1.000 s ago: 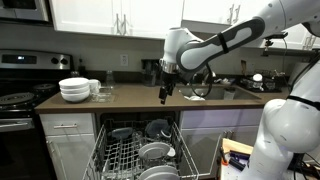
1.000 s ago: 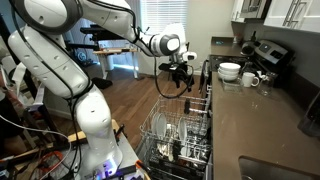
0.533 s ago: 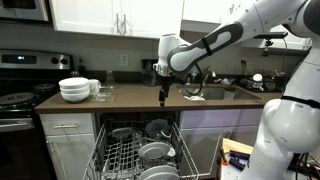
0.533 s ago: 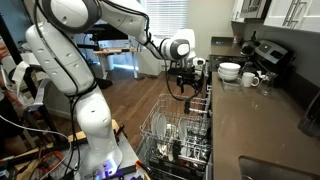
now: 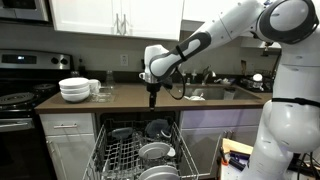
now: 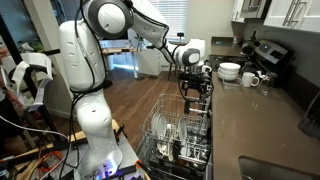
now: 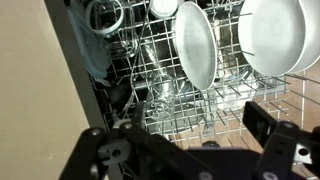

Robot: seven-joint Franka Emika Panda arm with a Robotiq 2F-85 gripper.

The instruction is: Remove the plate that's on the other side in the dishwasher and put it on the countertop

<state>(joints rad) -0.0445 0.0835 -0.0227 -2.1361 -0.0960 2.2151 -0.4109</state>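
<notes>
Step in hand: the approach, with nothing grasped yet. The black two-fingered pincer [image 5: 153,97] hangs over the open dishwasher [image 5: 135,152], a white-fronted appliance with its grey wire rack pulled out. It is about level with the front edge of the long dark brown countertop [image 5: 130,96].

The fingers stand wide apart and empty. The wrist view shows both at the bottom of the frame, with rack wire between them.

White round plates stand on edge in the tines: a middle plate [image 7: 195,45], and a larger plate [image 7: 270,35] toward that frame's right. Which one counts as the "other side" plate cannot be settled from here.

A stack of white bowls [image 5: 74,89] sits on the countertop, well apart from the pincer.

Next move, by judgement: descend, set the fingers across one plate's rim, close, and lift straight up clear of the tines before swinging to bare countertop.
</notes>
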